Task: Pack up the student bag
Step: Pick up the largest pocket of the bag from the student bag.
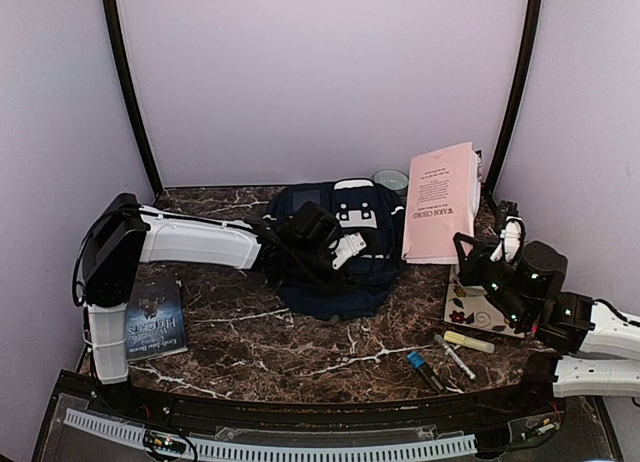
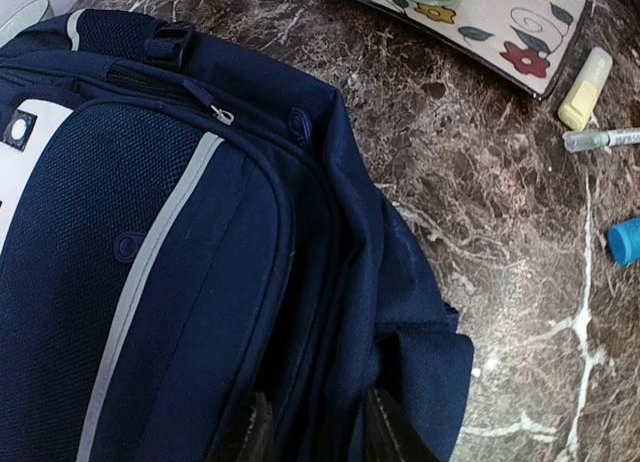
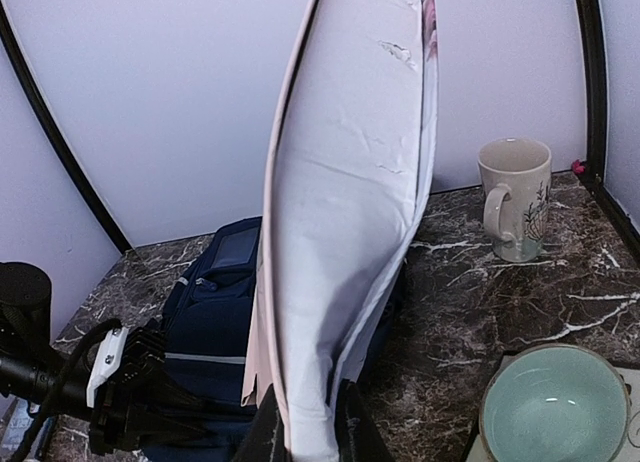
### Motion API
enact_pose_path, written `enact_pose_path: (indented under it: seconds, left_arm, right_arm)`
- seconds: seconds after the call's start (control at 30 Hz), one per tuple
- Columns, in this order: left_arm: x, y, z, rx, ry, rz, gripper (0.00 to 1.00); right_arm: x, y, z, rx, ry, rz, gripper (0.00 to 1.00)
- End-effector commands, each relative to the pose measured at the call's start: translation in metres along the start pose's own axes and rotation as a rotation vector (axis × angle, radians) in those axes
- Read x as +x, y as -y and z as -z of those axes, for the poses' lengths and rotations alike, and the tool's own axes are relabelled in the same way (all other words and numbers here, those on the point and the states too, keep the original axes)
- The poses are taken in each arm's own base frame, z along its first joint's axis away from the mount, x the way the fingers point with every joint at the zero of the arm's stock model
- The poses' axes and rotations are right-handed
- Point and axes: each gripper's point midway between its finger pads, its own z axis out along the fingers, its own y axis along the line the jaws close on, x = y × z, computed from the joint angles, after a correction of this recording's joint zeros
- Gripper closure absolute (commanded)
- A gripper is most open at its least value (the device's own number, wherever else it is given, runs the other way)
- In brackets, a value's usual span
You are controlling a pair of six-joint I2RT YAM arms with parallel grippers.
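Note:
The student bag (image 1: 335,272), a navy backpack with a pale stripe, lies flat on the middle of the marble table. My left gripper (image 1: 335,250) rests on it. In the left wrist view its fingers (image 2: 385,432) pinch a fold of the bag's fabric (image 2: 330,362) by the open side. My right gripper (image 1: 468,254) is shut on the lower edge of a pink booklet (image 1: 440,202) and holds it upright just right of the bag. In the right wrist view the booklet (image 3: 350,232) rises from between the fingers (image 3: 262,437), with the bag (image 3: 210,312) behind it.
A dark book (image 1: 155,317) lies at the left. A floral mat (image 1: 480,312) with a teal bowl (image 3: 555,407) lies at the right, and a mug (image 3: 515,197) stands behind it. A yellow highlighter (image 1: 468,341), a pen (image 1: 455,357) and a blue-capped marker (image 1: 420,367) lie near the front.

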Motion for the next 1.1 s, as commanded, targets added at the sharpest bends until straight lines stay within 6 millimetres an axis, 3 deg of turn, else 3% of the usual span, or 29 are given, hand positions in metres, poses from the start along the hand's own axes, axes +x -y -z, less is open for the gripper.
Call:
enact_pose_path:
  seconds: [0.0,0.07,0.13,0.17,0.57,0.73,1.07]
  left_arm:
    - [-0.003,-0.010,0.002,-0.008,-0.014,-0.014,0.71]
    - [0.002,-0.017,0.001,-0.029,-0.036,-0.014,0.79]
    - [0.003,-0.025,0.003,-0.053,-0.043,-0.012,0.97]
    - [0.002,-0.029,0.005,-0.063,-0.040,-0.004,1.00]
    - [-0.064,-0.080,0.075,-0.186,0.143,0.159,1.00]
    - [-0.077,-0.095,0.085,-0.217,0.186,0.201,1.00]
    - [-0.090,-0.129,0.099,-0.302,0.248,0.270,1.00]
  right_arm:
    - [-0.007,-0.003,0.001,-0.023,0.029,-0.025,1.00]
    - [-0.007,-0.004,0.002,-0.027,0.028,-0.030,1.00]
    - [-0.008,-0.004,0.003,-0.034,0.029,-0.036,1.00]
    - [-0.008,-0.004,0.004,-0.035,0.030,-0.039,1.00]
    - [0.000,-0.024,0.010,-0.162,-0.043,-0.107,1.00]
    - [0.007,-0.033,0.020,-0.244,-0.083,-0.157,1.00]
    - [0.057,-0.059,0.042,-0.453,-0.315,-0.212,1.00]
